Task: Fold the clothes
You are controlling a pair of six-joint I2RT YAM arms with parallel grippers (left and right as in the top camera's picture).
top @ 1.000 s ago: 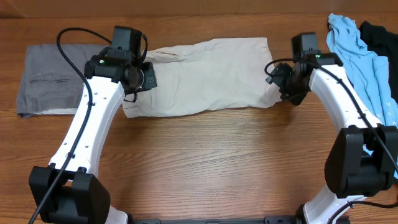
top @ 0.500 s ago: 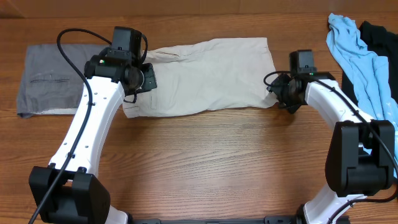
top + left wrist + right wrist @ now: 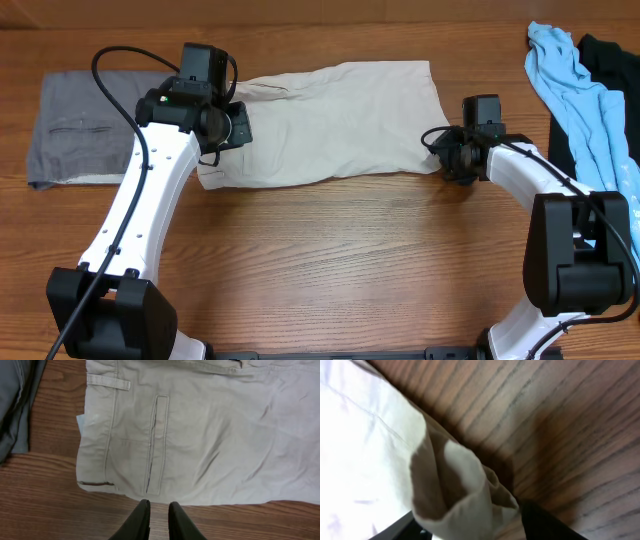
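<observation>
The clothes, pale beige shorts (image 3: 330,120), lie flat across the back middle of the wooden table, waistband to the left. The left wrist view shows their welt pocket (image 3: 156,445) and a belt loop. My left gripper (image 3: 220,135) hovers at the waistband end. Its fingers (image 3: 159,507) are nearly together over bare wood just off the shorts' near edge, with nothing between them. My right gripper (image 3: 450,160) is down at the shorts' near right corner. There the hem (image 3: 465,490) is bunched into a raised fold between its two fingers (image 3: 470,520), which still stand apart.
A folded grey garment (image 3: 85,125) lies at the far left, its edge close to the waistband (image 3: 12,405). A light blue garment (image 3: 585,100) and a black one (image 3: 610,55) are heaped at the right edge, behind the right arm.
My right gripper has moved down to the shorts' corner, and its jaws have narrowed around the hem. The left arm and the shorts have not moved.
</observation>
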